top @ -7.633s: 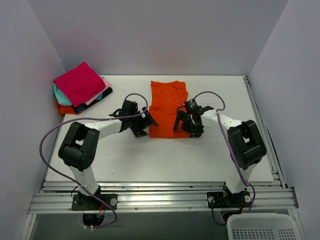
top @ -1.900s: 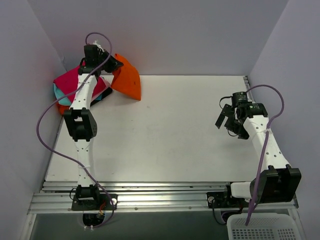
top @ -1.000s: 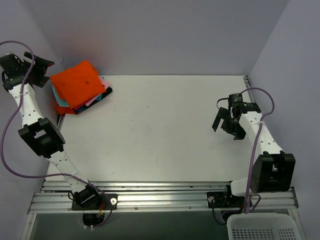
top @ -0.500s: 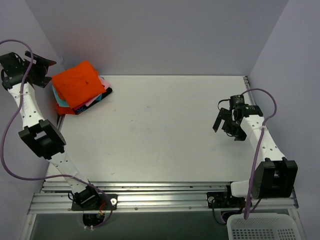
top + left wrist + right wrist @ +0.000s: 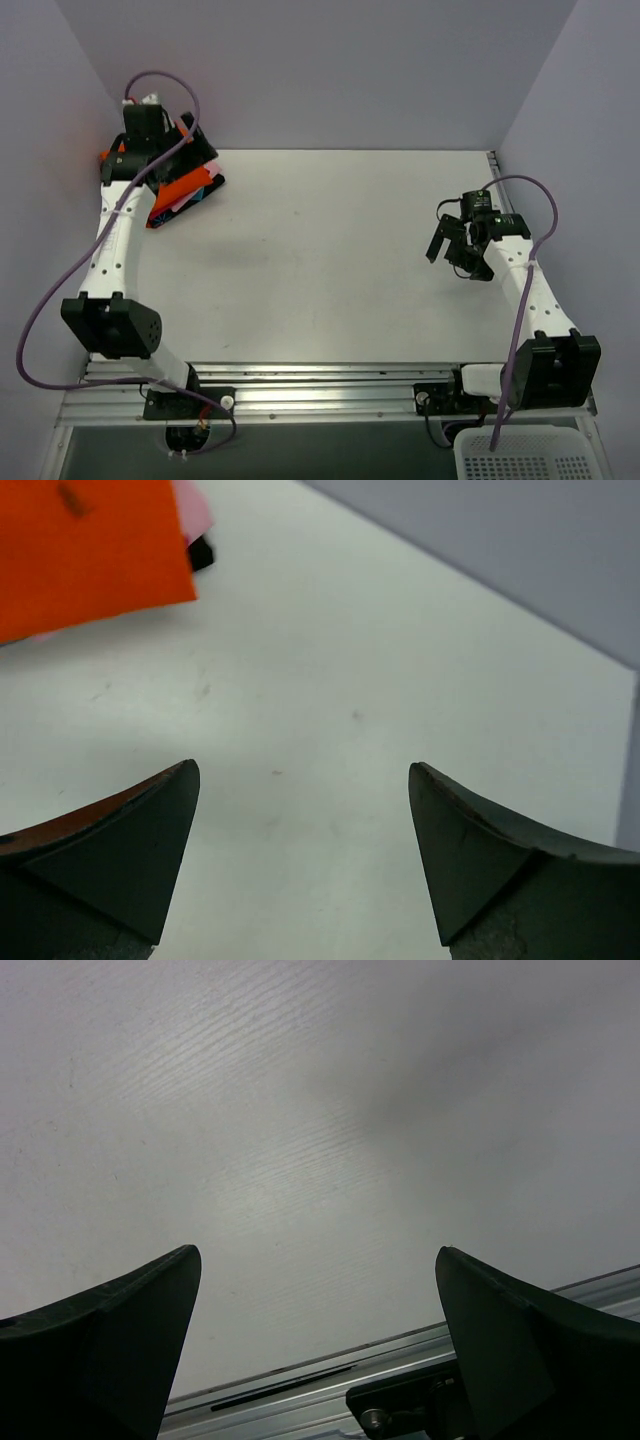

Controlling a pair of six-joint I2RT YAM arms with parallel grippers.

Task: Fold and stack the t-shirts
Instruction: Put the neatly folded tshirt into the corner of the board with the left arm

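The stack of folded t-shirts [image 5: 185, 186] lies at the table's back left corner, the orange one on top, with pink and black edges [image 5: 207, 188] showing under it. My left gripper [image 5: 188, 148] hovers over the stack, partly hiding it, open and empty. In the left wrist view [image 5: 300, 770] the jaws stand wide apart over bare table, with the orange shirt [image 5: 80, 550] and the pink [image 5: 195, 505] and black [image 5: 201, 552] edges at the upper left. My right gripper [image 5: 450, 250] is open and empty over the table's right side; it also shows in the right wrist view [image 5: 318, 1250].
A white basket [image 5: 530, 455] stands below the table's near right corner. An aluminium rail [image 5: 330, 390] runs along the near edge and shows in the right wrist view [image 5: 300, 1390]. Walls close in the back and both sides.
The orange shirt was carried to the back left and laid on the stack. My left arm swung out to the far left, then back over the stack. The right arm rose and moved to the right.
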